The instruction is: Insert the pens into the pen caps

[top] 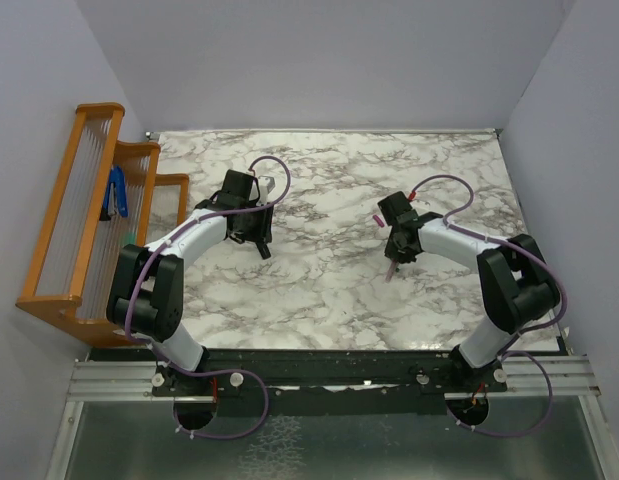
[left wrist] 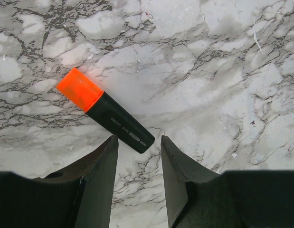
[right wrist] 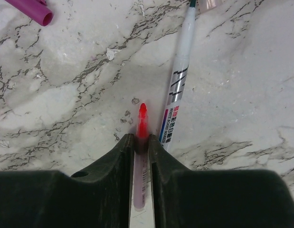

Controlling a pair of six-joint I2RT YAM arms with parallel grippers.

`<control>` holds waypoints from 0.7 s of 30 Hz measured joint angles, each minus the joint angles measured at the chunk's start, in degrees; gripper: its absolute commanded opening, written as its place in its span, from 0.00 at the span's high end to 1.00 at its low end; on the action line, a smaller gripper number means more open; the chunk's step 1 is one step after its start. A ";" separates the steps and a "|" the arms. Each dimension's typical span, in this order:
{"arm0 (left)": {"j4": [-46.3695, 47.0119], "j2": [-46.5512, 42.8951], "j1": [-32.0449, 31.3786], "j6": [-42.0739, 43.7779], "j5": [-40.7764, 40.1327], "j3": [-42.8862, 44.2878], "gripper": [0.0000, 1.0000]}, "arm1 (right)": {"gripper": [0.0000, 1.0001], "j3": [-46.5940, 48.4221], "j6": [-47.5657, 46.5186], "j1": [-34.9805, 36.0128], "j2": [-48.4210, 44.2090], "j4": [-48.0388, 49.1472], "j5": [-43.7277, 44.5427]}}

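While the right gripper closes on the pink pen, the pen's red tip sticks out past the fingers, pointing to the far side. The white pen lies on the table just to the right of it, close beside the right finger. A pale cap shows near the far end of the white pen, cut off by the picture edge, and I cannot tell if they touch. The purple cap lies far off to the left, well apart from the gripper.

The marker, black with an orange end, lies slanted on the table just ahead of the left gripper. Its black end sits at the gap between the two fingers, which are spread apart with nothing in them.

A wooden rack stands at the left edge of the table, and a blue tool rests in it.

Both arms bend at the elbow and reach out over the middle of the table, with their grippers tipped down toward it.
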 measured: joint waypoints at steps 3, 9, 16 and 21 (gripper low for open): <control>0.00 -0.02 0.00 0.02 0.02 0.00 0.58 | 0.85 0.00 0.00 0.00 0.42 0.26 0.00; 0.00 -0.28 0.00 0.11 0.11 0.00 0.58 | 1.00 0.02 -0.42 0.00 0.63 1.20 -0.07; 3.52 -3.98 0.00 -0.50 9.99 -2.40 0.58 | 1.00 -0.48 -1.16 0.00 0.17 4.79 -1.75; 12.81 -8.13 -1.81 -4.83 22.49 -5.62 0.58 | 1.00 -1.01 -3.50 0.00 -5.16 9.27 -4.76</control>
